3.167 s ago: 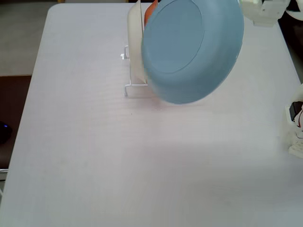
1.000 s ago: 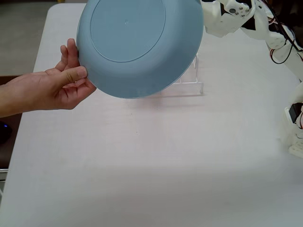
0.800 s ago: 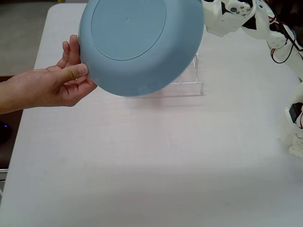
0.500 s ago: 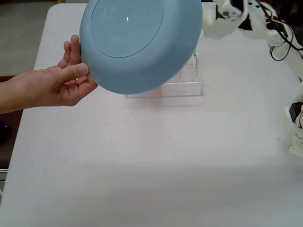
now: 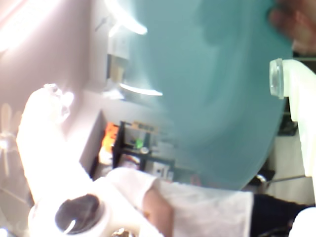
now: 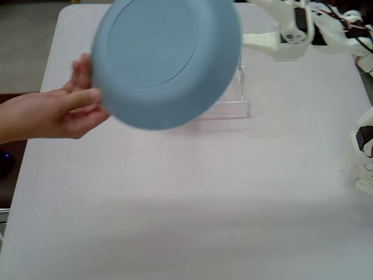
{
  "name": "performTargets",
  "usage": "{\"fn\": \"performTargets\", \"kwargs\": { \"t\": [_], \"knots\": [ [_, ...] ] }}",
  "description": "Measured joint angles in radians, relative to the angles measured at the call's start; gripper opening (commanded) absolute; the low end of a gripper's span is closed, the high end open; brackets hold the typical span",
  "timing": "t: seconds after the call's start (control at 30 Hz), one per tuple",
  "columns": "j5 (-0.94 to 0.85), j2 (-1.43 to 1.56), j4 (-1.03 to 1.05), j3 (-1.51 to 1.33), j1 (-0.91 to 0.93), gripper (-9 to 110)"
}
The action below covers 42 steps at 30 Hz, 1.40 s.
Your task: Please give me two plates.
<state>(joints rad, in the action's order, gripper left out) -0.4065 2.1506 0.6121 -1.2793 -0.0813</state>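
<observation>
A light blue plate (image 6: pixel 166 61) is tilted in the air over the far part of the table, its underside facing the fixed camera. A person's hand (image 6: pixel 55 114) holds its left rim. My gripper (image 6: pixel 252 21) stands open just right of the plate's edge and does not touch it. In the wrist view the blue plate (image 5: pixel 212 94) fills the space ahead, blurred. My open gripper (image 5: pixel 163 84) shows one white finger (image 5: pixel 44 133) at the left and the other (image 5: pixel 296 94) at the right. Fingers of the person's hand (image 5: pixel 296 24) grip the plate's far rim.
A clear wire plate rack (image 6: pixel 233 104) stands on the white table (image 6: pixel 192 198) behind the plate, mostly hidden by it. The arm's white base (image 6: pixel 364 151) is at the right edge. The person's torso (image 5: pixel 197 207) shows low in the wrist view.
My gripper has opened and let go of the plate's rim. The hand now carries the blue plate alone and has shifted it slightly left and down.
</observation>
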Motion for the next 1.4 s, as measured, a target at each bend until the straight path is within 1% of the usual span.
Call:
{"fn": "performTargets", "kwargs": {
  "t": [0.23,0.4,0.57,0.8,1.13,1.23,1.4],
  "knots": [
    [0.0,0.362,0.003,-0.351,0.012,50],
    [0.066,0.621,0.044,-0.601,0.021,48],
    [0.143,0.825,0.061,-0.847,0.061,49],
    [0.249,1.012,0.091,-1.124,0.081,48],
    [0.311,1.14,0.103,-1.35,0.061,49],
    [0.356,1.143,0.106,-1.404,0.048,44],
    [0.393,1.143,0.106,-1.486,0.048,24]
  ]
}}
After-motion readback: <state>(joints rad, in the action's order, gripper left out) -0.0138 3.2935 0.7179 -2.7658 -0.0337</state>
